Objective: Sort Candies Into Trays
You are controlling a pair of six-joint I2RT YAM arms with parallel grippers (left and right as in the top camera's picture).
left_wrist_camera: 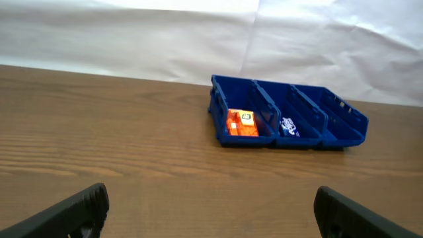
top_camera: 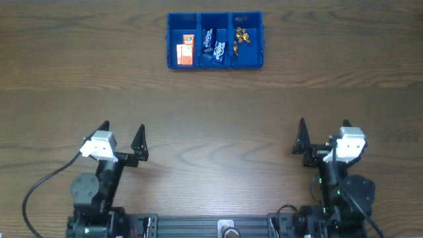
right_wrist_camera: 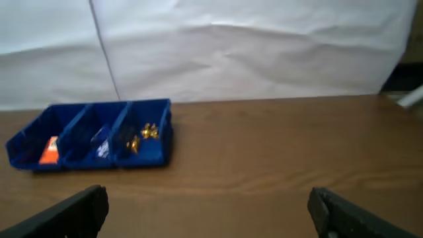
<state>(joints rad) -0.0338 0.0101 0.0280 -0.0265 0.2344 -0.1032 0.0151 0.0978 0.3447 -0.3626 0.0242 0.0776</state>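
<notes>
Wide table stretch leads to walled tray.

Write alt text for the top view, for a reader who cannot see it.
A blue three-compartment tray sits at the far middle of a wooden table, holding orange candies, blue candies and gold candies, one kind per compartment from left to right. Near the bottom edge, the left gripper and right gripper are open and hold nothing.

A brown wood-grain tabletop fills the top view, its grain running from side to side. In both wrist views a creased white sheet backdrop hangs behind the tabletop's far edge. In the right wrist view a dark gap shows just beside the sheet's end.
</notes>
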